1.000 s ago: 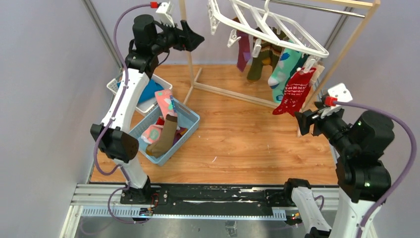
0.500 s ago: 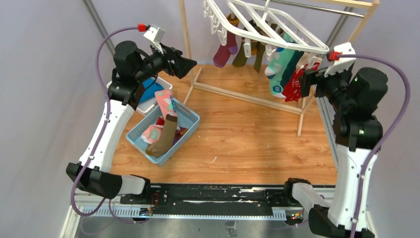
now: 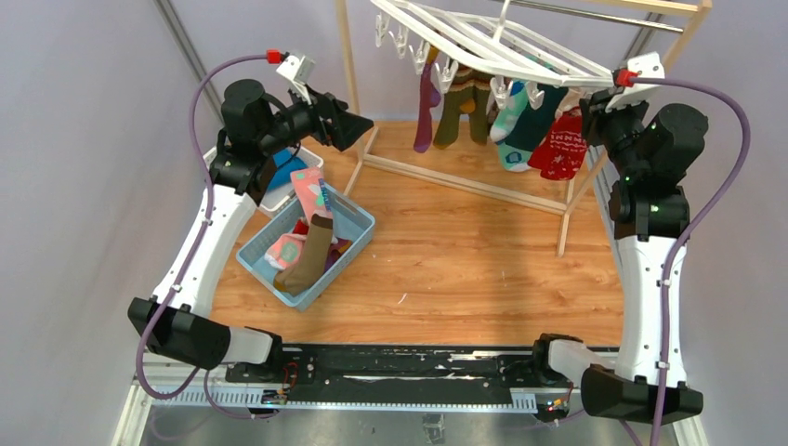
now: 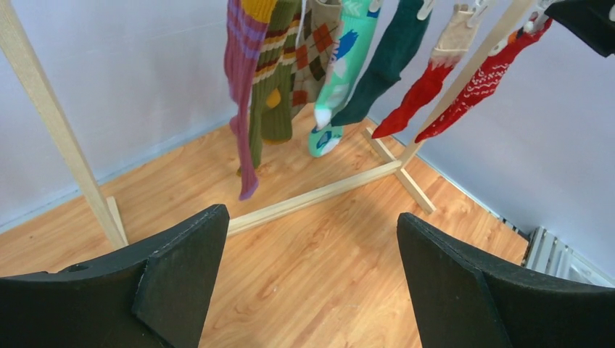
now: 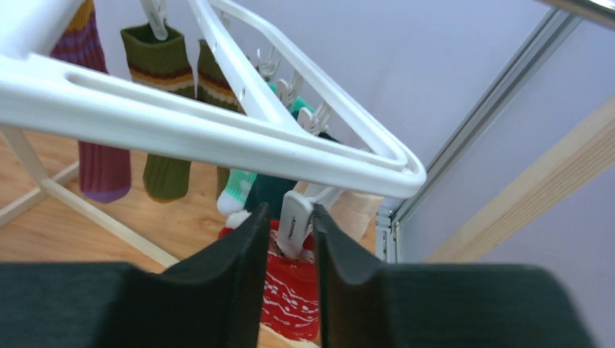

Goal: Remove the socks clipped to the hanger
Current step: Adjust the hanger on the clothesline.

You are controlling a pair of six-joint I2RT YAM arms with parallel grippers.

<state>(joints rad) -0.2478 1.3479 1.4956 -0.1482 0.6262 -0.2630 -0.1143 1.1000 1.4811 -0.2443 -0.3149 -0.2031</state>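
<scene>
Edges first. Hanger (image 3: 483, 46) up at the far edge, tilted, hung inside the wooden rack (image 3: 354, 84). Socks (image 3: 558, 149) clipped under it in a row, dangling clear of the tabletop (image 3: 465, 260): purple, olive striped, teal, red patterned.

Tight on the right. Right gripper (image 5: 290, 217) squeezed in by the hanger's rounded corner, the rack's slanted post and the wall (image 3: 743, 56). Closed on a white clip (image 5: 294, 225) just under that corner, red sock directly below. Can't tell whether the clip's own mouth has let go of the sock.

Roomier on the left. Left gripper (image 3: 358, 125) with jaws wide apart, nothing between them, hovering just left of the rack's left post and well apart from the socks. Wide gap of air between it and the purple sock.

Surface: wood-grain top, open stretch between the blue basket (image 3: 348, 255) and the rack's right post. Several socks in the basket, a brown one lying on top of the others. White tray (image 3: 275, 201) behind it with a blue cloth (image 3: 283, 170) inside. Lilac walls close in on both sides, black rail (image 3: 372, 367) along the near edge.

Views:
- Top only: basket, tray, both arms, whole layout.
- Left wrist only: argyle sock and a beige-cuffed red one among the row.
- Right wrist only: the clip pinched between the fingers, hanger bars close up.
</scene>
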